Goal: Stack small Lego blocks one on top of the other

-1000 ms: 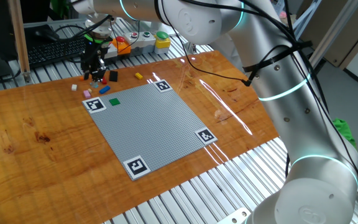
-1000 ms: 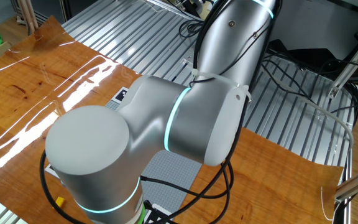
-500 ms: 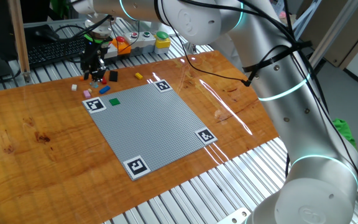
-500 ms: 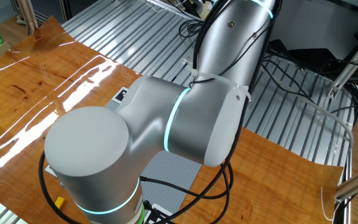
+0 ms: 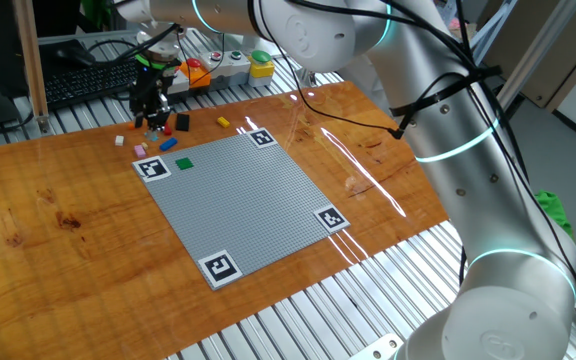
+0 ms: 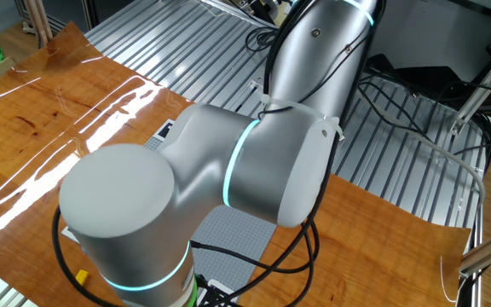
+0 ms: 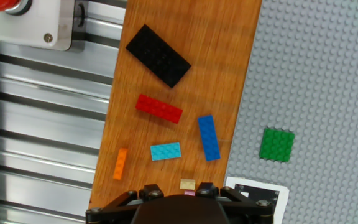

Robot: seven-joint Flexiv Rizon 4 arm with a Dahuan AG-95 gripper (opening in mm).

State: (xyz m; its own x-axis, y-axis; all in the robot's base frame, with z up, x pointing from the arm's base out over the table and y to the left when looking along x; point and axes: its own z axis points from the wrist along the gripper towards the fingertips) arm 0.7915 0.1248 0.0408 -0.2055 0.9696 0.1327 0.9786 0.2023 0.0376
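The pincer (image 5: 152,122) hangs low among crowded loose bricks, its jaw state unreadable; descending off-centre, it could nudge the red brick (image 7: 159,108) or blue brick (image 7: 209,137) away.

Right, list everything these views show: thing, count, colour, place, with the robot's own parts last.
Black brick: one, on the wood, nearest the button boxes.
Red brick: one, on the wood below the black one.
Dark blue brick: one, on the wood beside the baseplate edge.
Light blue brick: one, left of the dark blue one.
Orange brick: one, near the wood's edge.
Green brick: one, on the baseplate.
Yellow brick: one, on the wood beyond the baseplate.
Baseplate: one, grey, four black-and-white corner markers.
Button boxes: several, white, orange and yellow, with red or green buttons, on the metal slats.
Keyboard: one, black, behind the board.
Gripper: black, pointing down over the bricks; opening unclear.
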